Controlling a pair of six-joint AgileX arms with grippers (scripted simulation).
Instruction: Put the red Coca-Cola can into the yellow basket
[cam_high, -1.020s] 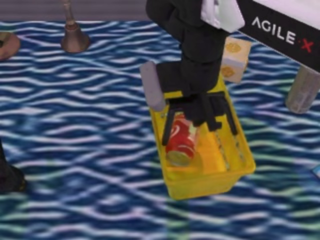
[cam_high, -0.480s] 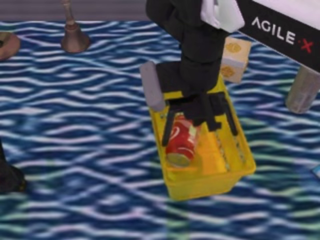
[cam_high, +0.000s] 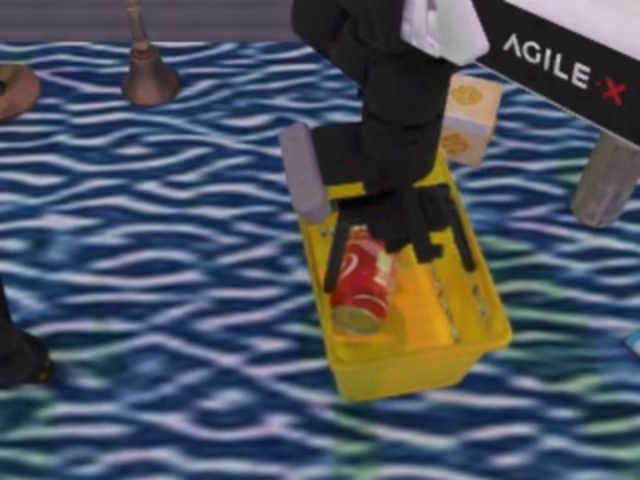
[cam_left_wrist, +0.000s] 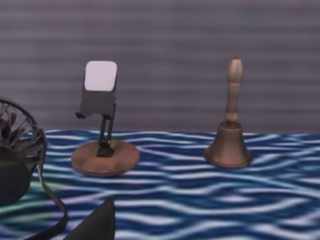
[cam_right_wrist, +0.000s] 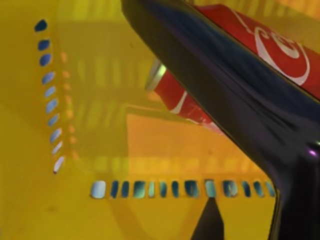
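Note:
The red Coca-Cola can (cam_high: 362, 285) lies tilted inside the yellow basket (cam_high: 470, 345), silver end toward the basket's near wall, right of the table's middle. My right gripper (cam_high: 405, 238) hangs over the basket's back half, just above and behind the can, open and holding nothing. In the right wrist view the can (cam_right_wrist: 272, 47) shows past a broad dark bar, over the basket's slotted yellow floor (cam_right_wrist: 75, 210); one fingertip (cam_right_wrist: 210, 222) pokes in. The basket's black handle (cam_high: 464, 245) stands raised. My left gripper (cam_high: 15, 355) is parked at the table's left edge; one fingertip (cam_left_wrist: 100, 225) shows.
A brass bell (cam_high: 150, 75) stands at the back left. A white box (cam_high: 468, 118) sits behind the basket and a grey-silver can (cam_high: 605, 180) is at the right. A grey slab (cam_high: 305, 172) is by the basket's back corner. A phone stand (cam_left_wrist: 102, 125) and fan (cam_left_wrist: 15, 165) sit far left.

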